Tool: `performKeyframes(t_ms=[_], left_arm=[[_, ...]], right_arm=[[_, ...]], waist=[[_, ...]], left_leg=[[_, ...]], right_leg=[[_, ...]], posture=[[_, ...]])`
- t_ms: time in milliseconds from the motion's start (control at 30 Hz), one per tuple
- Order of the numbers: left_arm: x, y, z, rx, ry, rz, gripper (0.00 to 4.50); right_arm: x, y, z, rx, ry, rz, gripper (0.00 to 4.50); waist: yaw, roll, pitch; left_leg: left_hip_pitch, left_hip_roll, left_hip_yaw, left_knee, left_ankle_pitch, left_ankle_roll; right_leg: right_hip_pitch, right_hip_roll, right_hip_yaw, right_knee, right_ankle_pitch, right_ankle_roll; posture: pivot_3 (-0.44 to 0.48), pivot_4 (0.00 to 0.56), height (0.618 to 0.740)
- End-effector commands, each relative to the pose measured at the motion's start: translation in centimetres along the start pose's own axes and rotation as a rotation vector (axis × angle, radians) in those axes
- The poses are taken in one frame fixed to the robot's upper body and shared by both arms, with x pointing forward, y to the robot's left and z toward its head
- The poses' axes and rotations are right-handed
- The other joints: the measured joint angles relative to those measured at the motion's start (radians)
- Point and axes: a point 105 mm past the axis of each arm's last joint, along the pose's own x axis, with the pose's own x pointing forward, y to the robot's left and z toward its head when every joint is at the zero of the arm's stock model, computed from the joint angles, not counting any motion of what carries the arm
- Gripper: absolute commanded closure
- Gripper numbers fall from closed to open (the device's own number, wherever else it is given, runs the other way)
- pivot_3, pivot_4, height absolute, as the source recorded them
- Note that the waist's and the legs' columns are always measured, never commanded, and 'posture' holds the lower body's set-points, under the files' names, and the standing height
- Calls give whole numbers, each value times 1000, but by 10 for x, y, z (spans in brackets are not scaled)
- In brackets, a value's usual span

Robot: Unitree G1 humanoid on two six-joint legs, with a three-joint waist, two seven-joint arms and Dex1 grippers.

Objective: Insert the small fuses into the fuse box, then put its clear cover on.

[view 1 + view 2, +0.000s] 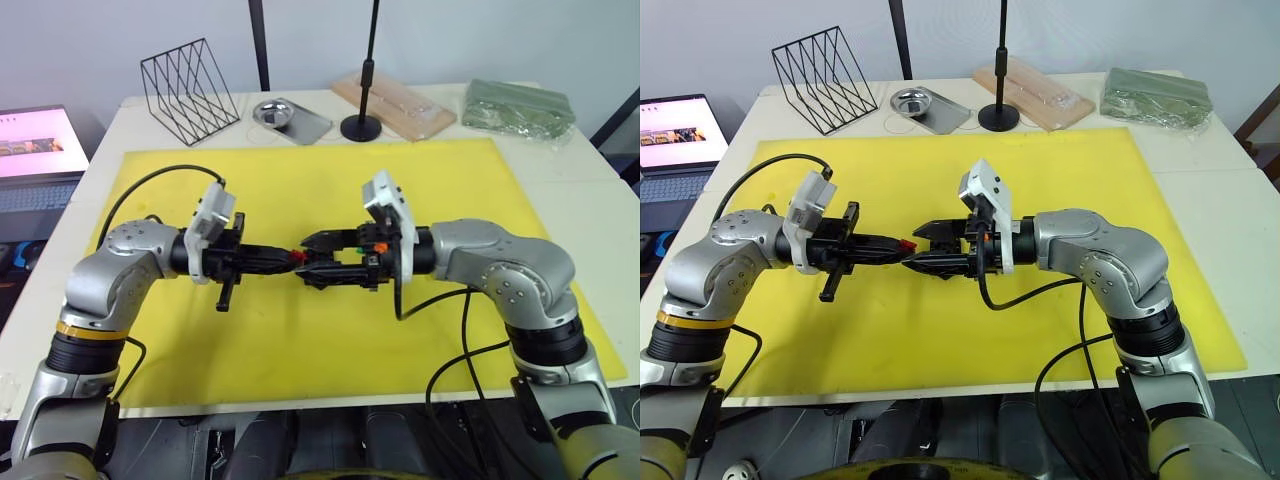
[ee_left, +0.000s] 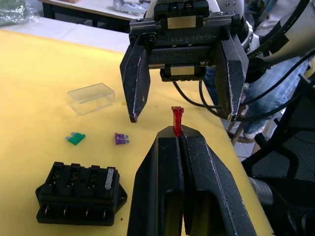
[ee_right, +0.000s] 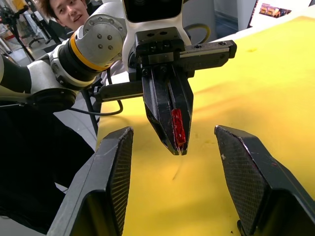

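Note:
My left gripper (image 1: pixel 293 256) is shut on a red fuse (image 2: pixel 176 120) that sticks out past its fingertips. Facing it tip to tip above the yellow mat (image 1: pixel 330 180), my right gripper (image 1: pixel 912 247) is open, one finger on each side of the red fuse (image 3: pixel 177 127) without touching it. The black fuse box (image 2: pixel 78 192) lies on the mat below with a grey fuse (image 2: pixel 109 179) in one end slot. Beside the box lie a green fuse (image 2: pixel 76 138) and a purple fuse (image 2: pixel 121 139). The clear cover (image 2: pixel 91 98) rests on the mat just past them.
Along the table's back edge stand a black wire rack (image 1: pixel 190 85), a metal dish (image 1: pixel 272 112), a black stand base (image 1: pixel 361 127), a clear-wrapped wooden board (image 1: pixel 395 105) and a green bag (image 1: pixel 518 105). A laptop (image 1: pixel 40 150) sits off the table's left side.

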Motion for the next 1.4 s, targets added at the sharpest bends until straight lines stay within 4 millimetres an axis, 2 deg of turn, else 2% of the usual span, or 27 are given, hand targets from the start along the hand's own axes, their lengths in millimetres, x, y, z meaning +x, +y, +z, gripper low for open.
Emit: performKeyframes(t_ms=[33, 133, 167, 200, 400, 533, 733, 833, 967, 1000, 1233, 1400], left_arm=[[4, -5, 7, 38, 5, -25, 4500], [2, -4, 5, 35, 11, -22, 4500], [2, -4, 5, 32, 13, -22, 4500], [1, -5, 4, 31, 13, -22, 4500], [0, -8, 3, 23, 14, -27, 4500], [-6, -11, -7, -3, 84, -26, 4500], [-35, -6, -21, -4, 118, 134, 2562], [-36, -12, -25, 10, 108, 186, 1540], [-32, -9, -25, 95, 90, 267, 170], [-31, -7, -25, 101, 81, 285, 46], [-19, -3, -42, 126, 65, 350, 46], [-14, 1, -48, 133, 54, 366, 46]], right_arm=[[-2, 1, 11, -32, -39, 11, 2627], [-2, 1, 12, -28, -45, 12, 3645], [-2, 1, 12, -29, -42, 12, 4195], [-2, 1, 11, -31, -38, 12, 4375], [-2, 2, 10, -32, -33, 17, 4466], [-1, 2, 12, -44, -29, 19, 4466], [-5, 0, 14, -115, 37, -38, 4500], [-6, -8, 10, -199, 134, -107, 4500], [-8, -24, -2, -360, 294, -196, 4500], [-8, -25, -4, -378, 309, -199, 4500], [0, -26, -19, -423, 377, -166, 4500], [0, -29, -21, -451, 400, -161, 4500]], waist=[[0, 0, 0], [0, 0, 0], [0, 0, 0], [0, 0, 0], [0, 0, 0], [-2, 0, 0], [-1, 0, 0], [1, 1, 0], [4, 1, 0], [4, 0, 0], [0, 0, 0], [3, 0, 0]], left_leg=[[0, 0, 0, 0, 0, 0], [0, 0, 0, 0, 0, 0], [0, 0, 0, 0, 0, 0], [0, 0, 0, 0, 0, 0], [0, 0, 0, 0, 0, 0], [0, 0, 0, 0, 0, 0], [0, 0, 0, -1, 0, 0], [0, 0, 0, -2, 0, 0], [0, 0, 0, -2, 0, 0], [0, 0, 0, -2, 0, 0], [0, 1, 1, -3, 0, 0], [0, 1, 1, -4, 0, -1]], right_leg=[[0, 0, 0, 0, 0, 0], [0, 0, 0, 0, 0, 0], [0, 0, 0, 0, 0, 0], [0, 0, 0, 0, 0, 0], [0, 0, 0, 0, 0, 0], [0, 0, 0, 0, 0, 0], [0, 0, 0, -1, 0, 0], [0, 0, 0, -1, 0, 0], [0, -1, -1, -2, 0, 0], [0, -1, -1, -3, 0, 0], [0, 0, 0, -3, 0, 0], [0, 0, -1, -4, 0, -1]], posture=[[0, 150, 740], [0, 150, 740], [0, 150, 740], [0, 150, 740], [0, 150, 740], [0, 150, 740], [0, 150, 740], [0, 150, 740], [0, 150, 740], [0, 150, 740], [0, 150, 740], [0, 150, 740]])
